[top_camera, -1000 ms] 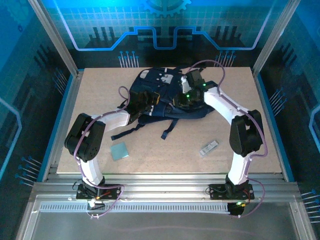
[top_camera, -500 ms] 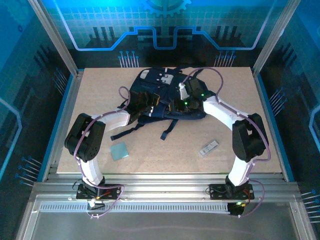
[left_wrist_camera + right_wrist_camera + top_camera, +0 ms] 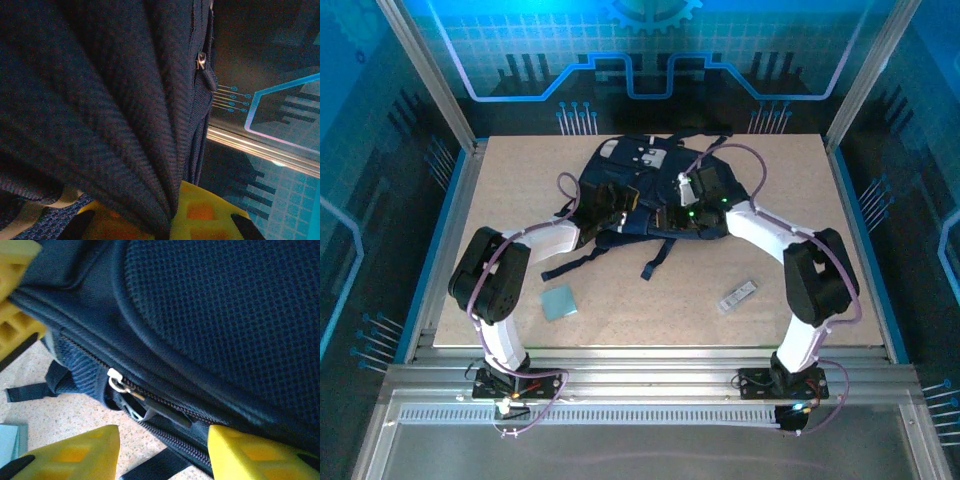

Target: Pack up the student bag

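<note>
1. The left claw is clamped tight on a fold of the student bag. In its wrist view the navy cloth is pinched between the yellow pads, and a zip pull hangs at 1 o'clock above them.
2. The right claw stands about half open with its yellow fingers apart. Another zip pull lies in the gap on the bag's edge, and nothing is gripped.
3. From above, the left claw sits on the bag's 8 o'clock side and the right claw on its 4 o'clock side. Both white arms bow inward to reach it.
4. The student bag lies flat at 12 o'clock on the table, towards the far edge. Its pale patch faces up, and black straps trail out towards 6 o'clock.
5. The table is a pale speckled chipboard. A small light-blue square rests at 8 o'clock and a little grey-white bar at 4 o'clock, both well apart from the bag.
6. Aluminium rails run along the near edge under the arm bases, with slanted posts at the far corners.
7. The walls are dark panels lit with blue circuit-style lines and grid patterns.
</note>
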Available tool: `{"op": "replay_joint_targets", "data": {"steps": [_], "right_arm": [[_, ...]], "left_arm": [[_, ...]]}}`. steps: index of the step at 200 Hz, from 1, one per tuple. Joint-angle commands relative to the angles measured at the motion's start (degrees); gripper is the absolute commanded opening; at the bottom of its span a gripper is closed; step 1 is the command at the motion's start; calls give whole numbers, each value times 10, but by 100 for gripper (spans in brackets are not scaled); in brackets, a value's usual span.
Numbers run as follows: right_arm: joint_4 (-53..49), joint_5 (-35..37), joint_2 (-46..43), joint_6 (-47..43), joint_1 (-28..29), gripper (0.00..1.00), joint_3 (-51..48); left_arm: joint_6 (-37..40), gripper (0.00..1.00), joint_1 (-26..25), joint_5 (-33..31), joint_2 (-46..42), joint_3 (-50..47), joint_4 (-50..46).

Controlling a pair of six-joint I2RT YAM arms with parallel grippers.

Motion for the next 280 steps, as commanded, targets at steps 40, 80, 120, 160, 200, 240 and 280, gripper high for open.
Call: {"op": "replay_joint_targets", "data": {"steps": [40, 80, 120, 160, 200, 240, 280], "right_arm": [[116, -85, 72, 11, 1, 45, 56], [168, -137, 87, 46, 8, 45, 63], [214, -144, 77, 71, -5, 42, 36], [203, -139, 73, 65, -20, 26, 36], [199, -144, 69, 61, -30, 4, 26], [133, -111, 41, 13, -45, 0, 12], [-52, 50, 22, -101, -45, 0, 33]], "left_arm": [[4, 0, -18, 37, -57, 5, 68], [0, 0, -21, 37, -53, 4, 71], [1, 0, -19, 40, -52, 1, 71], [-2, 0, -13, 38, -57, -12, 80], [15, 0, -1, 31, -71, -19, 69], [28, 0, 24, 50, -66, -21, 62], [41, 0, 37, 82, -58, -17, 62]]}}
